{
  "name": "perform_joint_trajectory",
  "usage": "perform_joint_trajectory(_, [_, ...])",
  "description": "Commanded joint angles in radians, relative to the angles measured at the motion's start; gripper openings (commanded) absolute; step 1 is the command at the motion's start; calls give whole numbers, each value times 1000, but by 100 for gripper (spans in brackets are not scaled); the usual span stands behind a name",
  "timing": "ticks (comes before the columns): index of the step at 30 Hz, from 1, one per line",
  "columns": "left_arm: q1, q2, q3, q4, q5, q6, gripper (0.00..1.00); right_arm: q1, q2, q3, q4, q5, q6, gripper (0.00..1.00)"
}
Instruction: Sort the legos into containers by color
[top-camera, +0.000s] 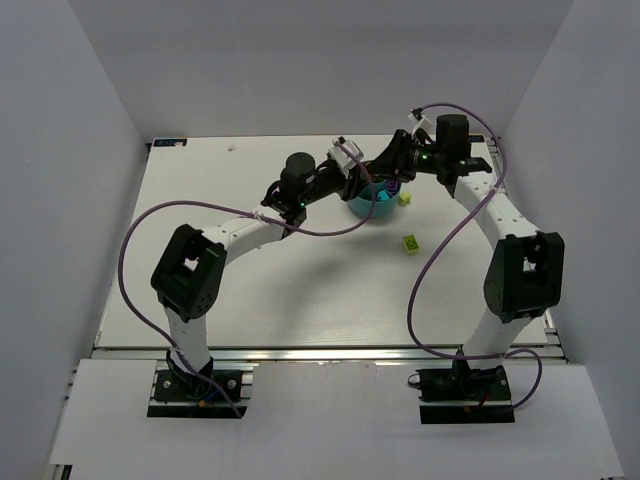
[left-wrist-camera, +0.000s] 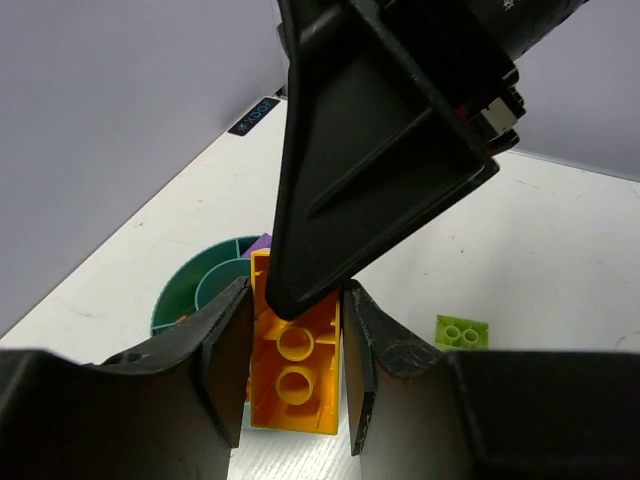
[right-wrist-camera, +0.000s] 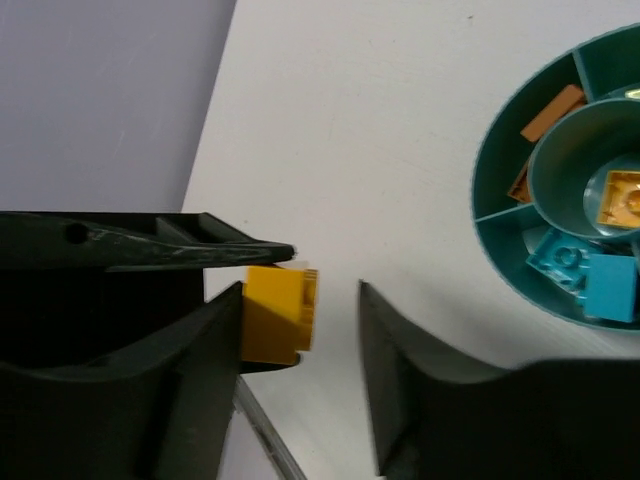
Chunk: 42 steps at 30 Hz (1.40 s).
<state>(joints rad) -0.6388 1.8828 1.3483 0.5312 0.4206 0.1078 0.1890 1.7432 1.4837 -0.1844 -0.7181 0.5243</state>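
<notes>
While the left gripper (left-wrist-camera: 296, 345) pinches a yellow brick (left-wrist-camera: 290, 385) tight between its fingers just beside the teal bowl (right-wrist-camera: 484, 170), the right gripper (right-wrist-camera: 320, 300) stands wide around the same brick: one finger touches it and the other is clear of it. Inside the bowl, orange bricks (right-wrist-camera: 552, 112) lie in one wedge, cyan bricks (right-wrist-camera: 585, 275) in another, and an orange-yellow one (right-wrist-camera: 622, 198) sits in the middle cup. A lime brick (left-wrist-camera: 462, 332) lies on the white table (top-camera: 250, 300) nearby. A small black label (left-wrist-camera: 253, 115) at the table's far edge carries blue characters too small to read.
</notes>
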Motion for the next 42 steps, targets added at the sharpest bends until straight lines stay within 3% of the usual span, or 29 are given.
perform_joint_trajectory(1, [-9,-73,-11,32,30,4,6,12,16,41,5,-3,9,48])
perform_joint_trajectory(2, [-9,-73,-12,32,30,4,6,15,19,41,3,-13,14,41])
perform_joint_trajectory(3, [-9,-73,-12,33,29,3,6,17,21,41,3,-20,14,41])
perform_joint_trajectory(5, [-9,-73,-11,33,27,3,7,23,22,32,6,-33,19,29])
perform_joint_trajectory(7, [-10,-74,-14,35,18,0,14,27,21,15,11,-47,25,12])
perform_joint_trajectory(8, [-10,-79,-17,41,11,-2,21,27,18,10,20,-53,28,6])
perform_joint_trajectory(9, [-9,-85,-29,46,-12,-3,40,26,18,7,25,-55,26,0])
perform_joint_trajectory(13, [-10,-119,-40,12,-119,-13,67,7,21,36,31,-24,-27,0])
perform_joint_trajectory(19, [2,-209,-87,-146,-273,-94,79,-28,65,171,-29,118,-256,0])
perform_joint_trajectory(22, [16,-266,-130,-209,-331,-206,85,-31,96,207,-32,181,-331,0])
perform_joint_trajectory(29, [47,-395,-237,-391,-407,-362,88,-31,173,273,-41,262,-415,0])
perform_joint_trajectory(36, [54,-588,-431,-366,-506,-433,89,-31,248,320,-50,276,-445,0])
perform_joint_trajectory(42, [59,-700,-509,-378,-559,-461,89,-29,269,314,-70,261,-457,0])
